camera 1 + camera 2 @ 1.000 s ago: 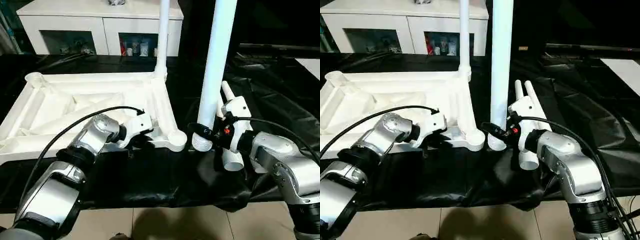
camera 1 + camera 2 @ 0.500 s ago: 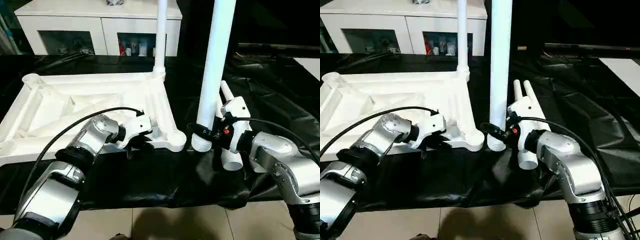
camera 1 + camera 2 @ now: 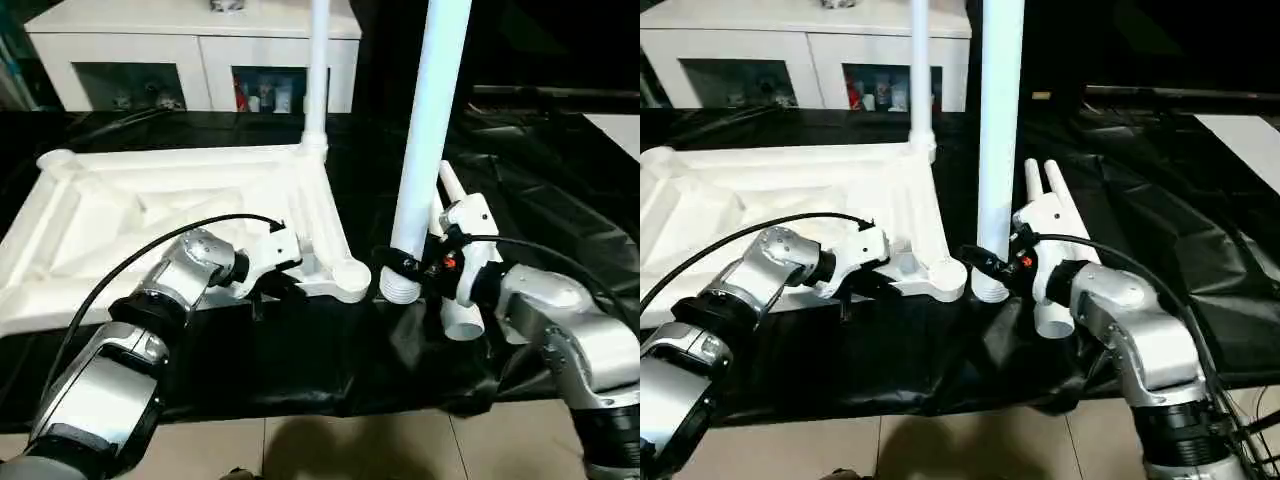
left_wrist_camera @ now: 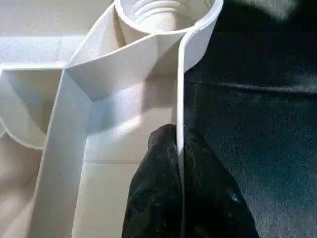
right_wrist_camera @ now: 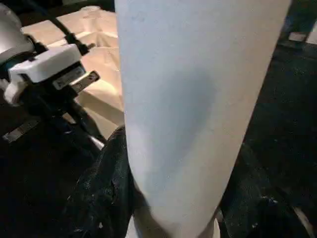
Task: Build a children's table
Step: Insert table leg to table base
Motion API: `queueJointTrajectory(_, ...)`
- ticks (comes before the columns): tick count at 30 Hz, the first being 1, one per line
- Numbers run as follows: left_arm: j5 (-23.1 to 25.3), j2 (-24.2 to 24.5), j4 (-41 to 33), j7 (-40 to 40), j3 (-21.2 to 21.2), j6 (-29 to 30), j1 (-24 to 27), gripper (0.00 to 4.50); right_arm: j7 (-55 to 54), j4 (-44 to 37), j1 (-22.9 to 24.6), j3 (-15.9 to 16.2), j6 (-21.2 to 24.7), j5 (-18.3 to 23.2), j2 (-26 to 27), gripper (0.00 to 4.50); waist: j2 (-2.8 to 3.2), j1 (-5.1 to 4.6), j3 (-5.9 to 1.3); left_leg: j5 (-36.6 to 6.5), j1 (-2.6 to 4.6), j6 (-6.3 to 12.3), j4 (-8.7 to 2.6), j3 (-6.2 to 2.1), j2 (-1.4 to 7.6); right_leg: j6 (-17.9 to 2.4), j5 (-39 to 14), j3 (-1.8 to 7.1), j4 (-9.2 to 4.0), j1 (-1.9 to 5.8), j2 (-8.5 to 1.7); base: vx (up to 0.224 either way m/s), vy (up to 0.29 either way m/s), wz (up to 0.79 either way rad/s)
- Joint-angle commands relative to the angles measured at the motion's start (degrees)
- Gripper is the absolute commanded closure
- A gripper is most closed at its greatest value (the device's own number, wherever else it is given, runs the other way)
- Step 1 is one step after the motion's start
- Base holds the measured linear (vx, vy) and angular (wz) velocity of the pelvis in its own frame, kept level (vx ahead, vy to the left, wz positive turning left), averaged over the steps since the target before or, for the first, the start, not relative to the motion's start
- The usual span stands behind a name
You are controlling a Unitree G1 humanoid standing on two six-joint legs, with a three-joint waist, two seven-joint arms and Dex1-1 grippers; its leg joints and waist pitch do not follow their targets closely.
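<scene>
The white tabletop (image 3: 150, 205) lies ribbed side up on black cloth. One white leg (image 3: 317, 70) stands upright in its far right corner socket. My left gripper (image 3: 268, 290) is shut on the thin near rim wall (image 4: 181, 99), one black finger (image 4: 151, 193) on each side, just short of the near right corner socket (image 3: 352, 281). My right gripper (image 3: 402, 265) is shut on a second leg (image 3: 428, 130), held upright. The leg's ribbed lower end (image 3: 399, 290) hangs above the cloth right beside that socket. In the right wrist view this leg (image 5: 188, 99) stands between the fingers (image 5: 101, 198).
Two more white legs (image 3: 1048, 190) lie on the black cloth behind my right wrist. A white cabinet (image 3: 190, 50) with glass doors stands at the back. The cloth's front edge (image 3: 300, 395) hangs over a tiled floor.
The whole picture has shifted slightly to the left. Both grippers keep their holds, and the held leg's lower end stays beside the near right socket.
</scene>
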Motion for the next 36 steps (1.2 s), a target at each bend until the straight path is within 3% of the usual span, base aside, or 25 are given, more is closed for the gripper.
queueJointTrajectory(1,-4.67,-0.59,-2.63,0.76,3.37,2.25,2.76,4.5,-1.78,2.49,-1.99,-2.33,-2.49,-0.5,1.23,2.64,0.02,0.33,-3.95,-18.88,1.36,-0.69,-4.55,-1.84,2.96,-13.78,-15.74,2.04,-4.47,2.03,-3.53,0.0,0.0,0.0)
queueJointTrajectory(4,-6.19,-1.11,-6.97,1.01,4.02,4.07,5.91,4.5,-2.25,4.89,-2.76,-2.66,-3.47,-0.21,2.73,2.64,0.22,0.27,-4.02,-17.69,1.38,0.14,-4.44,-1.67,2.97,-14.59,-13.83,2.04,-4.3,2.06,-3.32,0.0,0.0,0.0)
queueJointTrajectory(6,-7.16,-1.51,-12.76,1.1,3.82,6.31,10.1,4.5,-1.41,7.53,-3.66,-2.49,-4.51,0.82,4.69,2.64,-0.17,0.14,-3.92,-16.84,1.03,0.88,-4.47,-1.64,3.03,-14.78,-13.06,2.04,-4.21,2.25,-3.43,0.0,0.0,0.0)
queueJointTrajectory(7,-7.4,-1.74,-14.38,1.38,3.84,7.11,11.34,4.5,-1.13,8.44,-4.06,-2.49,-4.87,1.22,5.42,2.64,-0.11,0.16,-3.99,-16.59,1.25,1.17,-4.45,-1.61,3.1,-14.74,-13.64,2.02,-4.2,2.18,-3.45,0.0,0.0,0.0)
queueJointTrajectory(9,-7.1,-1.88,-16.58,1.67,3.55,7.96,13.04,4.5,-0.34,9.53,-4.66,-2.26,-4.92,1.89,6.3,2.64,-0.53,0.15,-3.8,-16.98,1.31,1.37,-4.5,-1.46,3.04,-14.07,-15.71,2.03,-4.55,1.91,-3.21,0.0,0.0,0.0)
queueJointTrajectory(11,-5.73,-1.48,-18.43,1.66,2.51,8.01,14.57,4.5,0.85,10.58,-5.28,-1.41,-4.77,2.19,6.73,2.64,-0.23,0.35,-3.67,-17.75,1.43,0.98,-4.68,-1.6,3.18,-13.15,-17.61,2.08,-4.58,1.82,-3.26,0.0,0.0,0.0)
queueJointTrajectory(13,-4.47,-0.67,-20.82,1.66,1.47,8.71,16.01,4.5,1.84,11.7,-5.87,-0.72,-4.84,2.12,6.98,2.64,-0.36,0.35,-3.65,-18.37,1.43,0.51,-4.8,-1.71,3.18,-12.19,-19.54,2.09,-4.66,1.81,-3.34,0.0,0.0,0.0)
queueJointTrajectory(14,-4.0,-0.31,-21.72,1.65,1.07,9.01,16.51,4.5,2.2,12.01,-6.05,-0.53,-4.76,2.16,7.06,2.64,-0.73,0.37,-3.58,-18.43,1.43,0.48,-4.82,-1.71,3.2,-11.53,-20.54,2.12,-4.7,1.72,-3.39,0.0,0.0,0.0)
queueJointTrajectory(16,-2.55,0.97,-24.26,2.36,0.01,10.51,17.61,4.5,3.44,13.42,-7.01,0.22,-4.83,1.81,7.01,2.64,-0.59,0.43,-3.56,-18.49,1.45,0.17,-4.9,-1.72,3.24,-10.9,-21.09,2.21,-4.77,1.55,-3.41,0.0,0.0,0.0)
queueJointTrajectory(26,-0.48,3.35,-28.22,3.01,-0.88,15.43,17.16,4.5,7.0,16.47,-9.39,3.56,-3.61,-0.73,4.8,2.64,-1.15,0.23,-3.53,-18.56,1.33,-0.5,-4.99,-1.67,3.07,-10.92,-19.36,2.22,-4.66,1.57,-3.28,0.0,0.0,0.0)
queueJointTrajectory(28,-0.74,3.64,-28.87,2.19,-1.2,16.4,17.01,4.5,7.09,17.75,-9.61,3.75,-4.28,-1.16,5.03,2.64,-0.82,0.24,-3.51,-19.12,1.45,-0.7,-4.99,-1.75,3.06,-10.73,-20.63,2.24,-4.78,1.44,-3.33,0.0,0.0,0.0)
queueJointTrajectory(34,-1.54,3.96,-30.2,1.51,-1.66,18.0,16.9,4.5,7.2,20.51,-9.84,4.06,-6.01,-2.39,5.54,2.64,-1.05,0.07,-3.69,-18.57,1.37,-0.69,-4.93,-1.73,3.08,-11.46,-18.82,2.2,-4.59,1.57,-3.28,0.0,0.0,0.0)
queueJointTrajectory(35,-1.77,4.01,-30.38,1.27,-1.82,18.08,16.85,4.5,6.99,21.55,-9.85,4.03,-6.44,-2.54,5.84,2.64,-0.24,0.19,-3.67,-18.53,1.49,-0.83,-4.94,-1.81,3.06,-11.64,-18.28,2.24,-4.53,1.51,-3.26,0.0,0.0,0.0)
queueJointTrajectory(36,-1.8,4.01,-30.41,1.24,-1.84,18.08,16.84,4.5,6.98,21.77,-9.84,4.04,-6.56,-2.58,5.9,2.64,-0.64,0.0,-3.72,-18.42,1.39,-0.77,-4.92,-1.68,3.02,-11.96,-17.02,2.21,-4.55,1.58,-3.08,0.0,0.0,0.0)
